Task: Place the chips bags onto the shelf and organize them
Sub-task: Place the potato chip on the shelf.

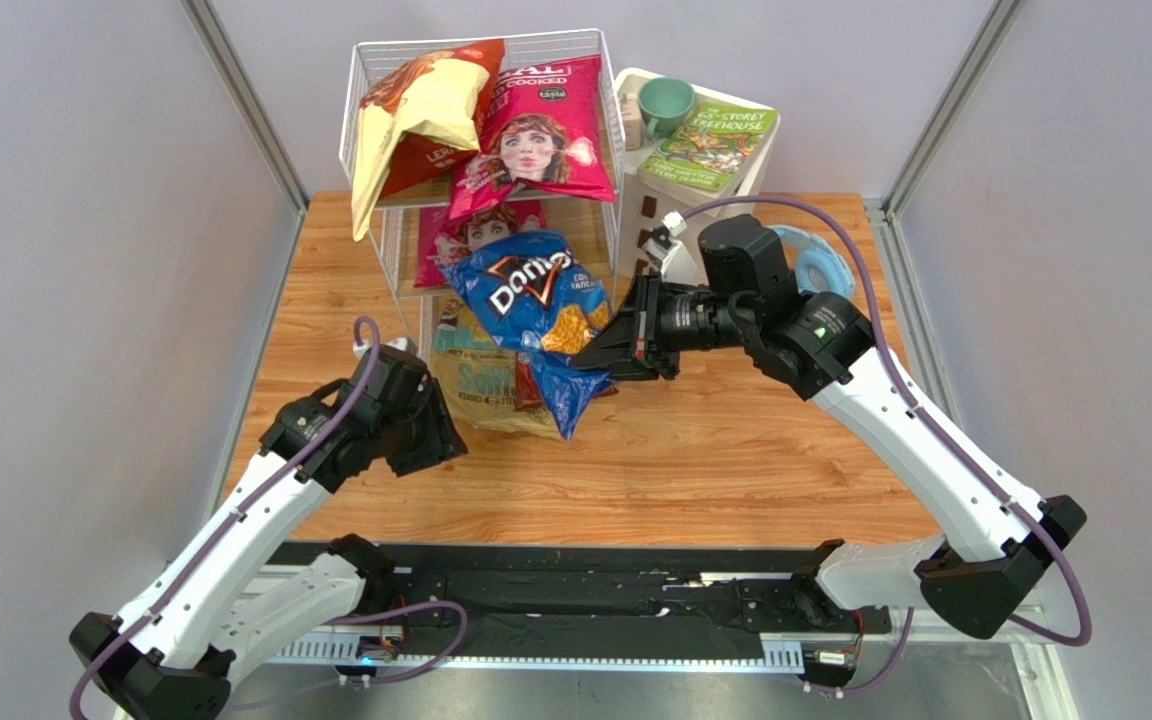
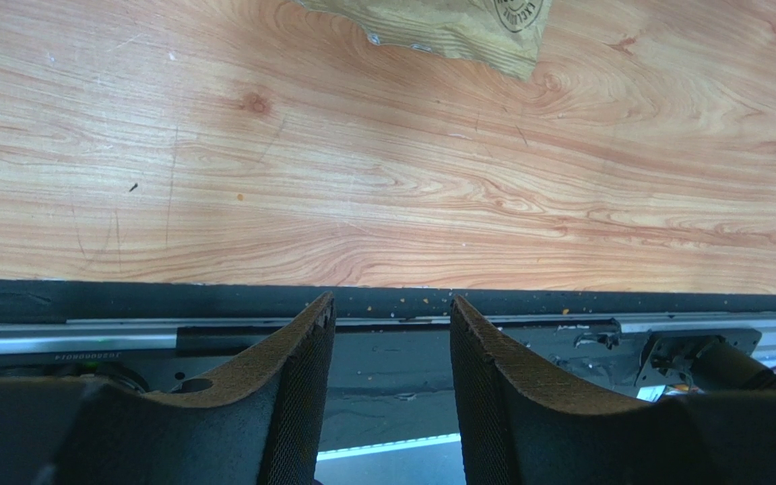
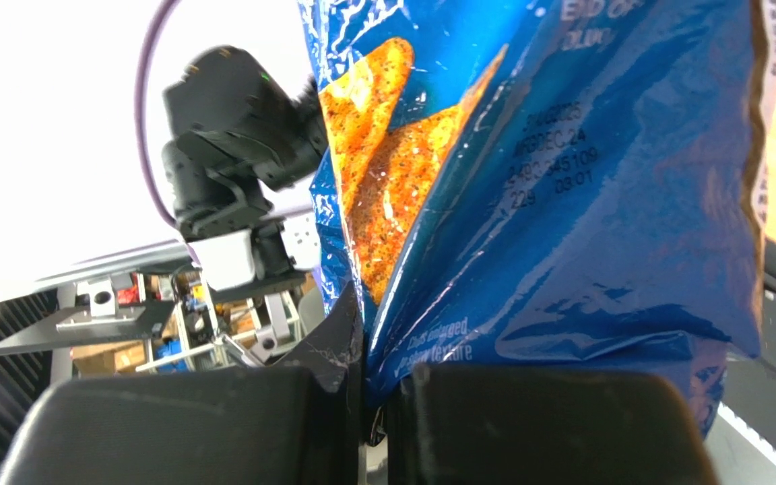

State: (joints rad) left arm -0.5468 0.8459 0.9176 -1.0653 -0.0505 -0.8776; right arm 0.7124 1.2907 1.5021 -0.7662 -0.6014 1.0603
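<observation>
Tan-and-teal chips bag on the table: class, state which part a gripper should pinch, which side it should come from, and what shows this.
Probably its near-left corner, approached from the left arm's side. The tan-and-teal chips bag lies flat, so only a thin edge offers a pinch. The blue Doritos bag covers its right side, and the shelf stands behind it.
</observation>
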